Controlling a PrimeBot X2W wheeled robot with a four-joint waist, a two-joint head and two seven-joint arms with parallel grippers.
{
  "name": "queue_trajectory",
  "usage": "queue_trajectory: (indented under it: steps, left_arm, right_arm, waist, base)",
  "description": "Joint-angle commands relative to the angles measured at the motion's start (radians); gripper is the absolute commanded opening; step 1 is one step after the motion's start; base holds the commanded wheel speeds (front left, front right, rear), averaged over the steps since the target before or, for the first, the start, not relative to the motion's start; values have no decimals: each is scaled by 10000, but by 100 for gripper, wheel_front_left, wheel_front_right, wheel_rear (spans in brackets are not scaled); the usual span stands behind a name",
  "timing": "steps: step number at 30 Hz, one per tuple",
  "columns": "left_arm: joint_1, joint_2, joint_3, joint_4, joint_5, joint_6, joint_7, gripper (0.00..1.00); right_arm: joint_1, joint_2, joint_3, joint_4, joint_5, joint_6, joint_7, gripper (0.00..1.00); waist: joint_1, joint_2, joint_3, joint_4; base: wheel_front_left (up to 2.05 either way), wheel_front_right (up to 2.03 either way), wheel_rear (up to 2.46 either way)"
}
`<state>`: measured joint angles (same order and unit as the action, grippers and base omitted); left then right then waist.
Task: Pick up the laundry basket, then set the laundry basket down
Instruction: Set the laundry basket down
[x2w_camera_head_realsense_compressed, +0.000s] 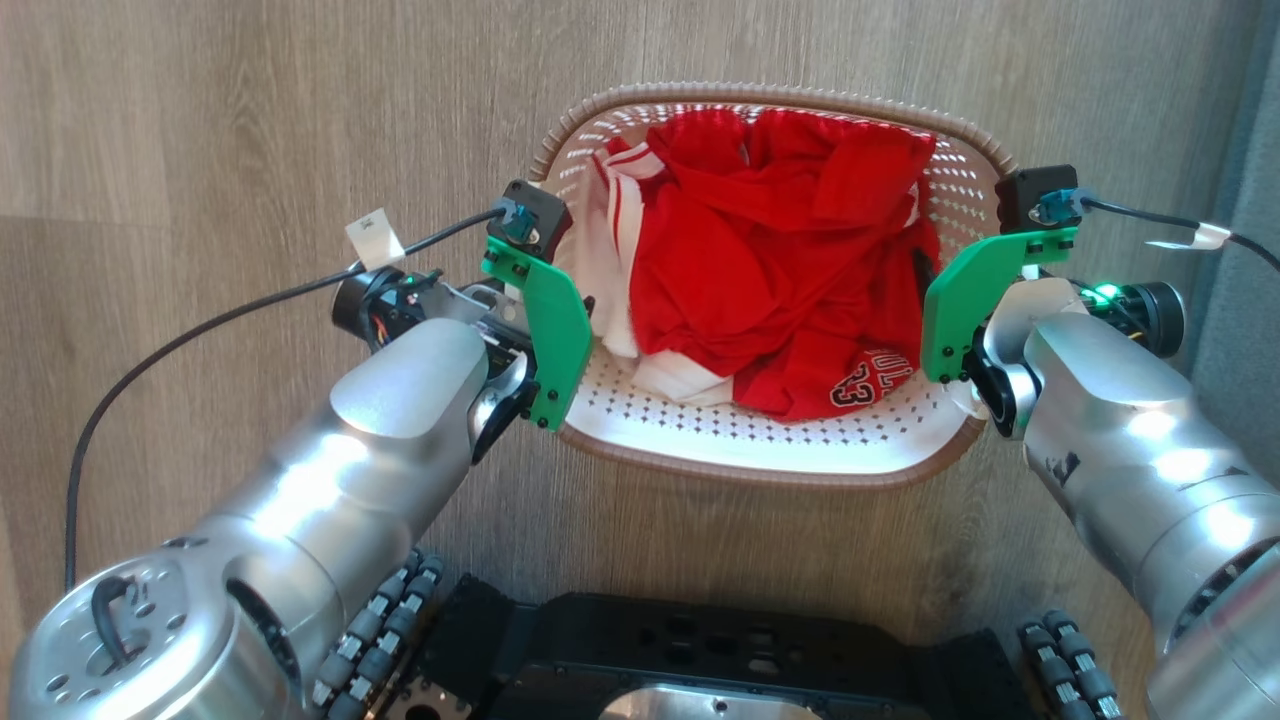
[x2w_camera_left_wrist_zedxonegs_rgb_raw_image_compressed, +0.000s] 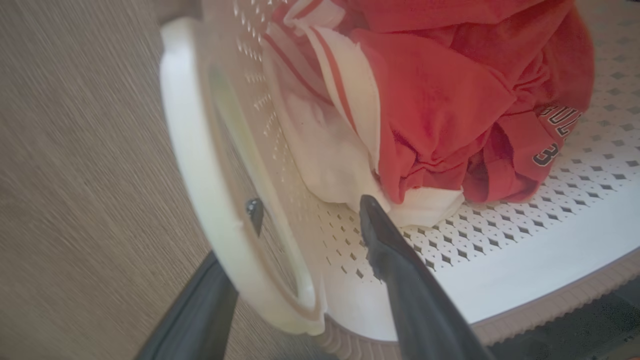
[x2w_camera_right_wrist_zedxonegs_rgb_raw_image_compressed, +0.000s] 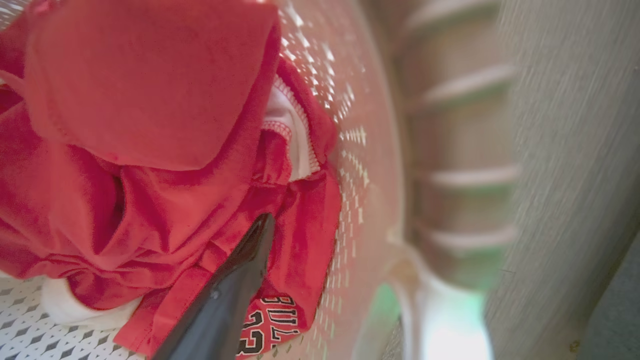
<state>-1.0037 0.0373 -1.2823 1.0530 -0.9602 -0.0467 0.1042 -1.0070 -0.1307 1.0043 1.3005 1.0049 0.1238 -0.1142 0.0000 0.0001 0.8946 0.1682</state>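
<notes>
- The head view takes in the whole laundry basket (x2w_camera_head_realsense_compressed: 770, 472) from above, brown rim and all. A green bracket (x2w_camera_head_realsense_compressed: 550, 330) on each wrist covers the fingers there.
- The left wrist view shows the left gripper (x2w_camera_left_wrist_zedxonegs_rgb_raw_image_compressed: 311, 207) with its 2 dark fingers spread wide. 1 is outside the white handle (x2w_camera_left_wrist_zedxonegs_rgb_raw_image_compressed: 200, 165), its tip seen through the handle's opening. The other is inside, over the perforated bottom, beside white cloth. The jaws straddle the handle without clamping it.
- The right wrist view shows 1 finger (x2w_camera_right_wrist_zedxonegs_rgb_raw_image_compressed: 235, 285) of the right gripper (x2w_camera_right_wrist_zedxonegs_rgb_raw_image_compressed: 320, 220) inside the basket, lying against the red cloth (x2w_camera_head_realsense_compressed: 770, 260), apart from the perforated wall. Its partner is hidden, but this gripper stands wide open and holds nothing.
- The basket lies between the 2 grippers, 1 at each short end, and holds red and white cloth printed with "23" (x2w_camera_head_realsense_compressed: 855, 390).
- It rests on a pale wood-look floor (x2w_camera_head_realsense_compressed: 200, 120), just ahead of the robot's black base (x2w_camera_head_realsense_compressed: 700, 640). A black cable (x2w_camera_head_realsense_compressed: 200, 325) trails from the left wrist, and a grey strip (x2w_camera_head_realsense_compressed: 1250, 300) borders the floor on the right.
</notes>
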Motion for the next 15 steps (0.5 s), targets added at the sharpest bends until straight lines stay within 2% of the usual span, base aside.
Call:
queue_trajectory:
  steps: [1,15]
  left_arm:
    - [46,130,70,-12,52,66,-53,100]
    - [275,130,29,3,33,6,109,100]
  right_arm:
    - [484,120,26,-99,-108,69,20,100]
    - [736,107,-690,-99,-925,69,288,100]
  waist:
    - [0,-1,-11,6]
    - [0,-1,-325,65]
  base:
    - [0,0,0]
    - [0,0,0]
